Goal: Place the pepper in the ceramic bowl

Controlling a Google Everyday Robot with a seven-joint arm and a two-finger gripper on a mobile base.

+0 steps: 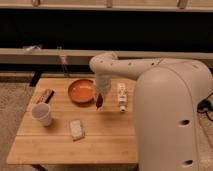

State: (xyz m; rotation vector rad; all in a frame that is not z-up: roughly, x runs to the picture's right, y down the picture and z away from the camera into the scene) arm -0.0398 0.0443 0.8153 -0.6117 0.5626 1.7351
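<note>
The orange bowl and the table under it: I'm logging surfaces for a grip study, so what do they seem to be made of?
The orange bowl looks like glazed ceramic: smooth, even colour, darker rim, though plastic is possible. The table appears to be pale wood, with faint plank lines and a matte finish. The end effector hangs at the bowl's right edge, holding the dark red pepper, which looks smooth-skinned.
</note>
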